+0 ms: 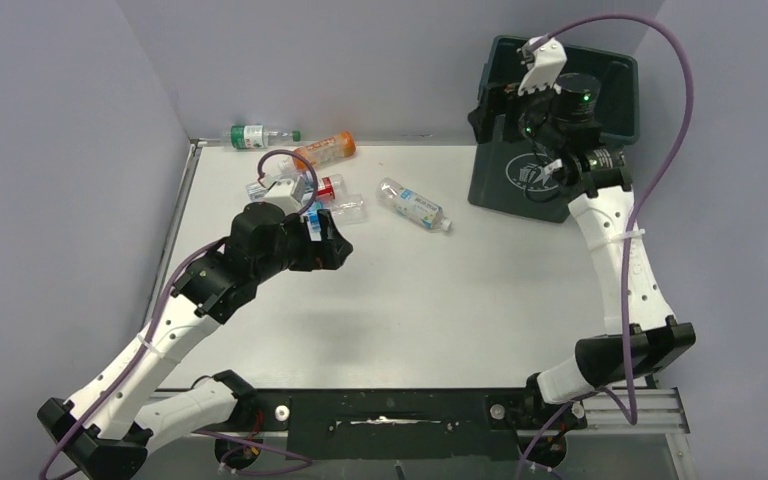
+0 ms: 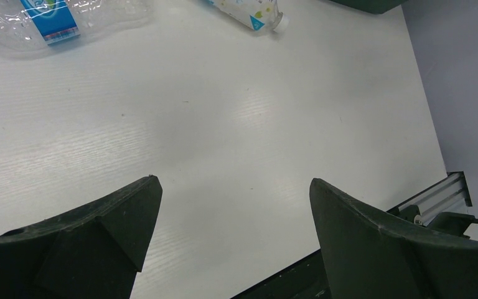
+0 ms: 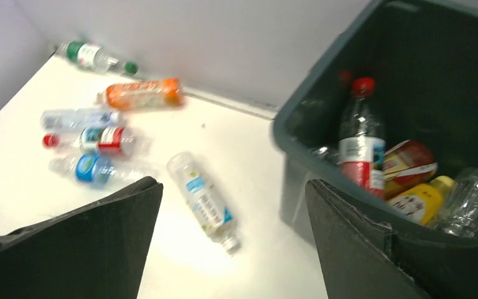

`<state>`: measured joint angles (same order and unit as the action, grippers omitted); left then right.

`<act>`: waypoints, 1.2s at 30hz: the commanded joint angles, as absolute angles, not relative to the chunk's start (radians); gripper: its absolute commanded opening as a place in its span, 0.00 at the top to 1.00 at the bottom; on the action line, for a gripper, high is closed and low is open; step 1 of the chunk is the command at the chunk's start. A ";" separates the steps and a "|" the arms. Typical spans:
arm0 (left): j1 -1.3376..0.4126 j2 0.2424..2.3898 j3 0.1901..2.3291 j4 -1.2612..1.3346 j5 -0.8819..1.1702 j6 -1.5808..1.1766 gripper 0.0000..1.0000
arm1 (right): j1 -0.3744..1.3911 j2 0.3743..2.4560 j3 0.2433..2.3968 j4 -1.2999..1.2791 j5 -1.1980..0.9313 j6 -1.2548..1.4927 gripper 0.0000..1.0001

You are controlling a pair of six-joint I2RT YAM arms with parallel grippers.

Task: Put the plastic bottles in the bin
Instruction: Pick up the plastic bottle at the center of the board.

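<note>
The bin (image 3: 299,142) holds a red-capped bottle (image 3: 360,146), a yellow bottle (image 3: 418,202) and a clear bottle (image 3: 473,202). Six bottles (image 3: 202,199) lie on the desk (image 1: 410,300) left of it. The right tool (image 3: 233,184), over the bin, and the left tool (image 2: 235,182) are spread, empty.

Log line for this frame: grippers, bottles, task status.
left gripper: open, empty, over table | right gripper: open, empty, above bin | bottles: six on table, several in bin | task: unfinished
</note>
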<state>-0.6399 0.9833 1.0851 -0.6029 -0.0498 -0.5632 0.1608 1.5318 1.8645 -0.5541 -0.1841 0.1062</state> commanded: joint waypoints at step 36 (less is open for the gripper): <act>-0.638 0.949 1.045 -0.531 -0.046 -0.591 0.09 | 0.276 1.733 1.283 -0.287 -0.134 0.023 0.38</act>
